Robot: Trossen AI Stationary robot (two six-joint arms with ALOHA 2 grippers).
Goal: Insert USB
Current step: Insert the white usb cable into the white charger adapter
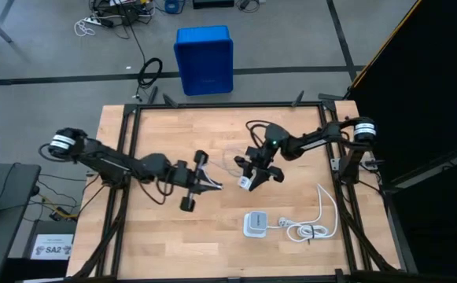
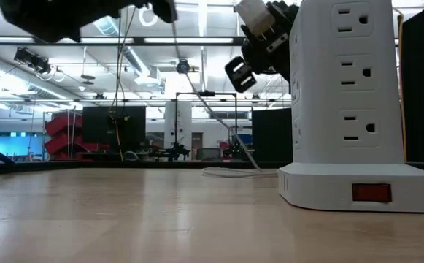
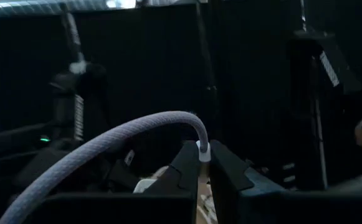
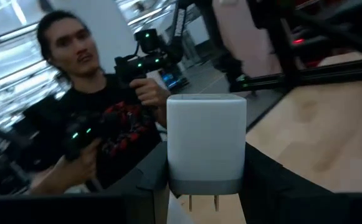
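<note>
Spanning most of the high view, the wooden table (image 1: 173,236) is reached over by both dark arms. A white power strip tower (image 2: 347,109) is seen standing on it in the low view. Above mid-table, the right gripper (image 1: 248,179) is closed on a small white cube (image 4: 205,146), prongs showing beneath. Just beside it, the left gripper (image 1: 212,185) is clamped on a plug (image 3: 203,151) of the USB (image 3: 106,149), whose thin white cable is seen arching away from the fingers (image 3: 184,168).
</note>
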